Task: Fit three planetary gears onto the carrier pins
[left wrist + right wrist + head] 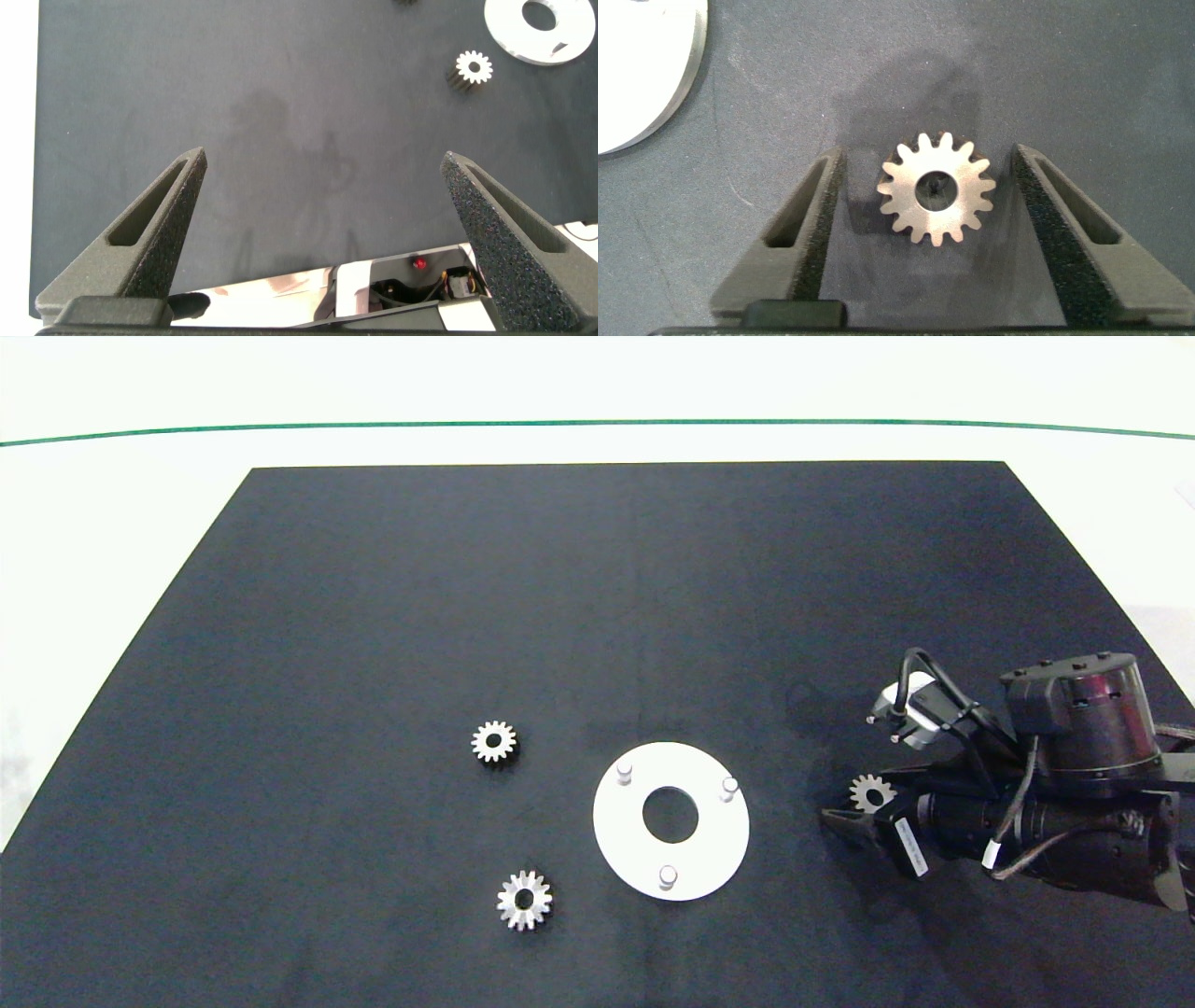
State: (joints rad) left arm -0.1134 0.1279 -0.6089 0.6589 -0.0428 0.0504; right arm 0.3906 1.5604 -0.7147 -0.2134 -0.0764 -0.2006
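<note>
The white carrier disc (pixel 635 840) lies flat near the mat's front centre. Its three carrier pins (pixel 625 771) (pixel 729 787) (pixel 667 875) stand bare. Two planetary gears lie left of the disc, one (pixel 494 742) farther back and one (pixel 525 900) nearer the front. A third gear (pixel 872 793) lies right of the disc. My right gripper (pixel 864 803) is low over it. In the right wrist view the gear (pixel 936 188) sits between the open fingers (pixel 926 154), with a gap on each side. My left gripper (pixel 322 157) is open and holds nothing, outside the head view.
A black mat (pixel 597 616) covers the table, with white surface around it and a green line at the back. The left wrist view shows one gear (pixel 474 67) and part of the disc (pixel 509 28) far beyond its fingers.
</note>
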